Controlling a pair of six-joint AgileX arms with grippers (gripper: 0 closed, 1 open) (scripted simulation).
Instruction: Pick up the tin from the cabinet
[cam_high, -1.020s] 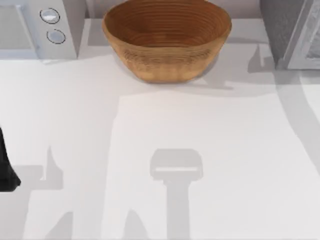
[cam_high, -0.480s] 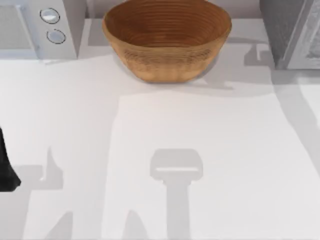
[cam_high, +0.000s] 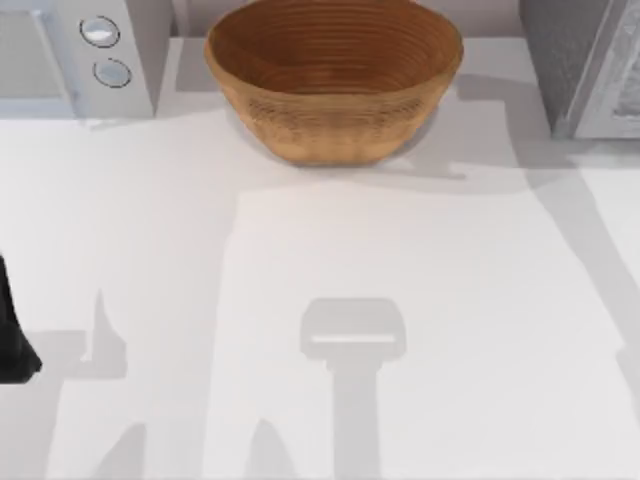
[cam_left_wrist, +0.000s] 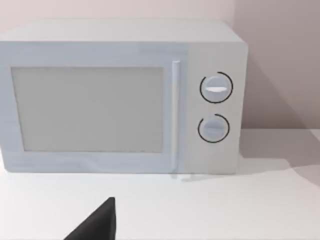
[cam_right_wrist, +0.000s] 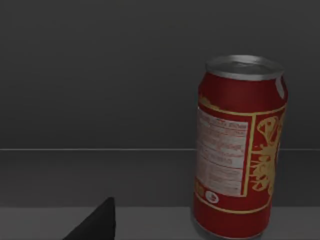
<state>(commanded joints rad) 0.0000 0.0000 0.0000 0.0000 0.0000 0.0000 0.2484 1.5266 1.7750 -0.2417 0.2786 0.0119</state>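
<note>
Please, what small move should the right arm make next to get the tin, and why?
Probably ease the right arm forward and sideways to centre on the tin. In the right wrist view it stands upright on the dark cabinet shelf, off to one side and not yet gripped.

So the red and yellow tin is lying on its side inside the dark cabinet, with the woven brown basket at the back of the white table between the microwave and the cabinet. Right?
Not quite. The red and yellow tin stands upright in the dark cabinet, silver top up, as the right wrist view shows. The rest holds: the woven brown basket sits at the back of the white table, between the white microwave and the cabinet.
</note>
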